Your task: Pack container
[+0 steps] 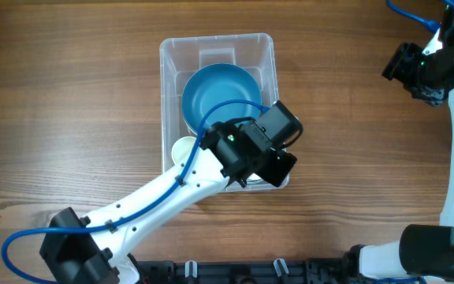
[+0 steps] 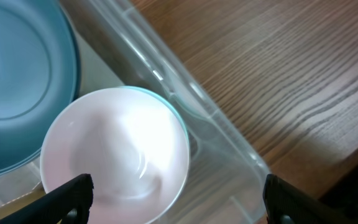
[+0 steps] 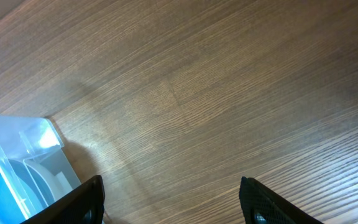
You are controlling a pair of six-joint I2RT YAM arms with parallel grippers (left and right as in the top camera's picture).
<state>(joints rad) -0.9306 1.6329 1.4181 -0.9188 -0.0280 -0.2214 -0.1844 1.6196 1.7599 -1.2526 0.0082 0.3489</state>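
Note:
The clear plastic container (image 1: 262,47) stands in the middle of the table. A blue bowl (image 1: 215,91) lies inside it at the far end. A white bowl (image 2: 117,149) sits in its near end, its edge showing in the overhead view (image 1: 183,148). My left gripper (image 2: 176,199) is open just above the white bowl and the container's near wall (image 2: 185,93), holding nothing. My right gripper (image 3: 173,199) is open and empty over bare wood at the far right (image 1: 408,67), well away from the container (image 3: 17,155).
The table's front edge with black fixtures (image 1: 235,272) runs along the bottom. The left arm (image 1: 156,197) crosses the table from the lower left to the container. Wood surface lies on both sides of the container.

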